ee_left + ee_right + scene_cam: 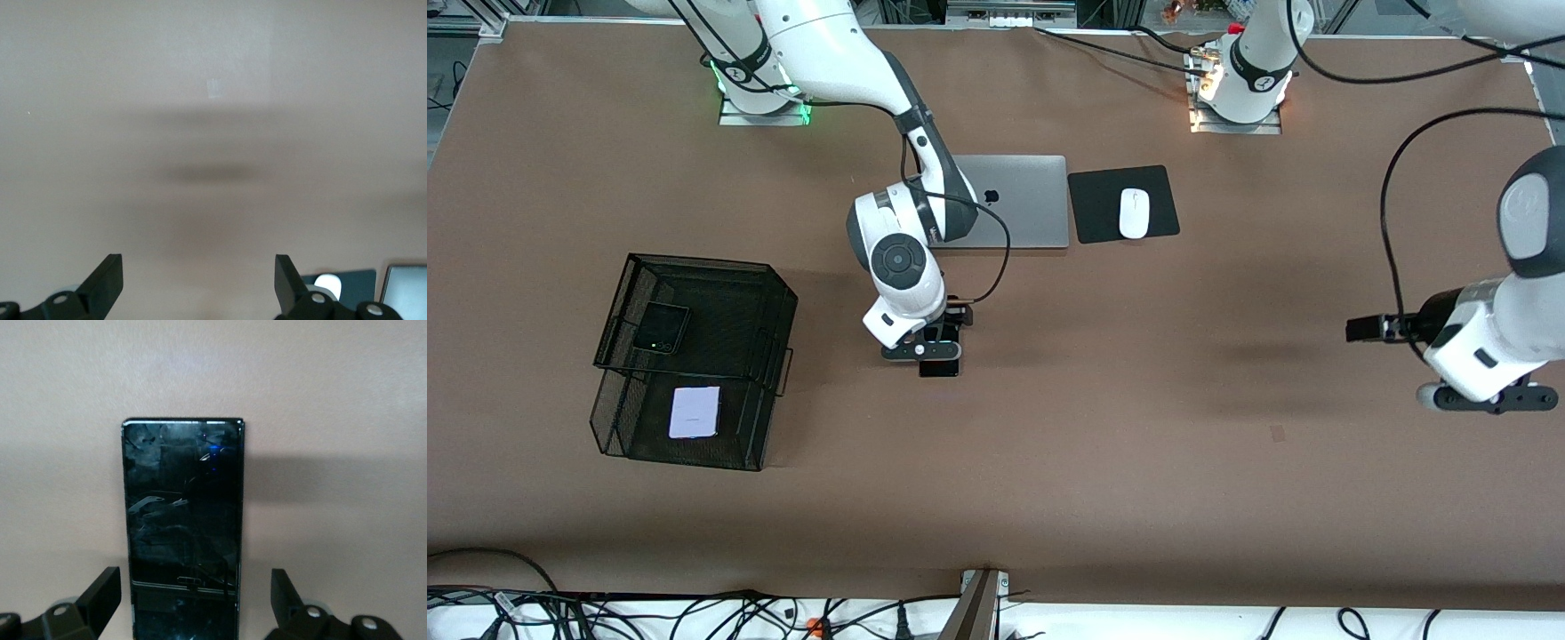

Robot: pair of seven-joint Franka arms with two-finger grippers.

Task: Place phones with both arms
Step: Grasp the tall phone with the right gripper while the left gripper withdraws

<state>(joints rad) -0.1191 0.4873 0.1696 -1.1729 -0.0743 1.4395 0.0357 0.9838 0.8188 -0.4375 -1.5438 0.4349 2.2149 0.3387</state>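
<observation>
1. My right fingers (193,600) gape wide over the long black phone (183,527), which lies flat on the tabletop (1138,462) mid-table; nothing is held, so I can straddle its slim sides.
2. My left fingers (199,283) hang wide and empty over bare tabletop at the left arm's end, drawing away.
3. The small black phone (662,327) and pale phone (695,412) already sit in the mesh tray (778,293), about nine o'clock from my right hand in the front view.
</observation>
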